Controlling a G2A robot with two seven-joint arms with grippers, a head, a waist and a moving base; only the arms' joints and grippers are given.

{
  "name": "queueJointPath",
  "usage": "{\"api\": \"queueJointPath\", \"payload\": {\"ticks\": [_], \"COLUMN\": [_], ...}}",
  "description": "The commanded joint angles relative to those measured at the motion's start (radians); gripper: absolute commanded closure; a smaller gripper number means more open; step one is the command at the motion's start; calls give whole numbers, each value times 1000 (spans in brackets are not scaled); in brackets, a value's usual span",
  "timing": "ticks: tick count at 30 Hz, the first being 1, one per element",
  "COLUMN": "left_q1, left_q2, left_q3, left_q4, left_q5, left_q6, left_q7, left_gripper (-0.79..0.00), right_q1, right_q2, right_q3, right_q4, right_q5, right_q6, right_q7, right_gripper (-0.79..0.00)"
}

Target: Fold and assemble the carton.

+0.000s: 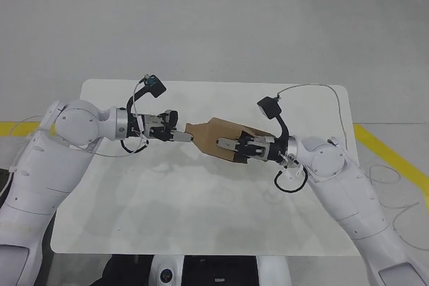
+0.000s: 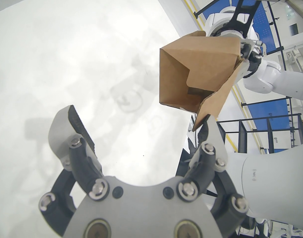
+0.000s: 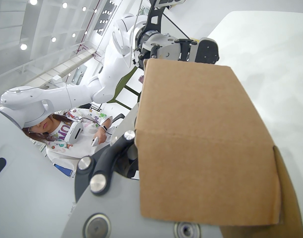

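Observation:
The brown carton [image 1: 216, 135] is held above the middle of the white table, partly folded, with its open end [image 2: 191, 85] facing my left gripper. My right gripper [image 1: 234, 147] is shut on the carton's far side; one of its fingers [image 3: 130, 123] lies against the carton wall [image 3: 206, 134]. My left gripper [image 2: 139, 118] stands open just off the carton's open end. A long loose flap [image 2: 217, 100] hangs out from that end, and its tip touches the inside of one left finger [image 2: 212, 134]. The other left finger [image 2: 74, 125] is free.
The white table [image 1: 200, 207] has bare room in front of and behind the carton. Its edges lie near both arms' elbows. A yellow floor line [image 1: 393, 161] runs past the table's right side. A thin cable [image 1: 329, 89] loops over the right arm.

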Motion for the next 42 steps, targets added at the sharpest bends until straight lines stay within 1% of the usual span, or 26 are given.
{"api": "queueJointPath", "payload": {"ticks": [1,15,21,33,42], "left_q1": [-3,-14,-13,-10,-8], "left_q2": [-1,-5,-5,-5,-7], "left_q3": [2,11,13,12,21], "left_q4": [2,10,9,14,13], "left_q5": [-4,-26,-35,-97,-133], "left_q6": [-1,0,-3,-6,-4], "left_q7": [-1,-16,-26,-54,-78], "left_gripper": [-785,-785,-785,-785,-785], "right_q1": [5,46,56,89,110], "right_q2": [-2,-20,-29,-47,-56], "right_q3": [-5,-53,-75,-117,-142], "right_q4": [1,48,70,127,141], "right_q5": [6,70,149,244,278], "right_q6": [-5,-57,-115,-176,-182], "right_q7": [3,30,60,118,130], "right_gripper": [0,0,0,0,0]}}
